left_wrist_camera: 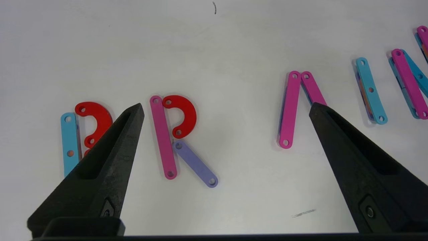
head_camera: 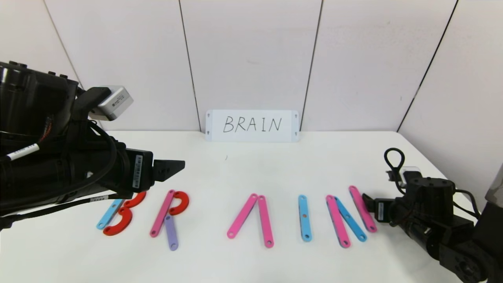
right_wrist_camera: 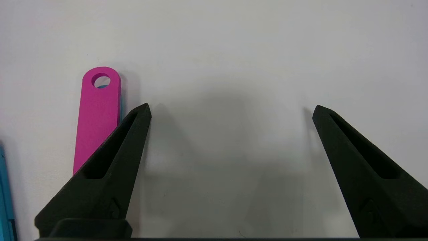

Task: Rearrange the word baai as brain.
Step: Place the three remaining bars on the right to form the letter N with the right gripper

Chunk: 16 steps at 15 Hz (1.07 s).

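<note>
though the letters [head_camera: 251, 214] on the table [head_camera: 251, 173] already read brain, the a lacks a crossbar; left hand [left_wrist_camera: 226, 110] hovers, right hand [right_wrist_camera: 230, 110] is down at the table, both spread, empty.

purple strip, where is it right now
In the head view the purple strip lies left of centre, forming the R's slanted leg below the red curve and beside the pink upright.

My head camera is looking forward and down over the table [head_camera: 251, 165]. My left wrist camera is hovering high, sharing the plastic letters [left_wrist_camera: 180, 140] at eleven o'clock. My right wrist camera is sitting close above the rightmost pink strip [right_wrist_camera: 97, 117].
</note>
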Tool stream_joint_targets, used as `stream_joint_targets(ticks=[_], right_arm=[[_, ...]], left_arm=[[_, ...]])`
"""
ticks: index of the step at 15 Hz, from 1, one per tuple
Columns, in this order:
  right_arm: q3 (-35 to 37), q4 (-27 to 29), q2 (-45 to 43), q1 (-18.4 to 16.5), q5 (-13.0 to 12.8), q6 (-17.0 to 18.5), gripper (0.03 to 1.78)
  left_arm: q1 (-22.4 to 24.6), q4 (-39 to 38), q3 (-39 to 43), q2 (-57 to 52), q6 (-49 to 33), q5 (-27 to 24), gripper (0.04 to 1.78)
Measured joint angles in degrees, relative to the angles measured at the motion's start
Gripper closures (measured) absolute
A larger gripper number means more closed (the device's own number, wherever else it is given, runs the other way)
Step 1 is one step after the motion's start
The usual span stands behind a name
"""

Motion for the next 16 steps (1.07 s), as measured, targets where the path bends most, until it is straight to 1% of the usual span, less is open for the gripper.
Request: stream_joint_targets(ticks=[5, 8, 10, 14, 16], right_arm=[[0.4, 0.4, -0.4, 0.8, -0.3, 0.2, 0.13], [0.7, 0.4, -0.4, 2.2, -0.4, 0.2, 0.13], [0.9, 0.4, -0.4, 3.0, -0.5, 0.9, 0.13], [1.1, 0.4, -0.4, 3.3, -0.4, 1.0, 0.12], [1.0, 0.1, -0.4, 2.7, -0.3, 0.7, 0.13]], left_arm=[[0.0, 0.0, -0.1, 0.0, 0.0, 0.0, 0.09], [0.0, 0.0, -0.1, 0.1, 0.0, 0.0, 0.09], [0.0, 0.0, -0.1, 0.2, 0.0, 0.0, 0.09], [0.0, 0.0, -0.1, 0.2, 0.0, 0.0, 0.09], [0.0, 0.0, -0.1, 0.2, 0.0, 0.0, 0.09]])
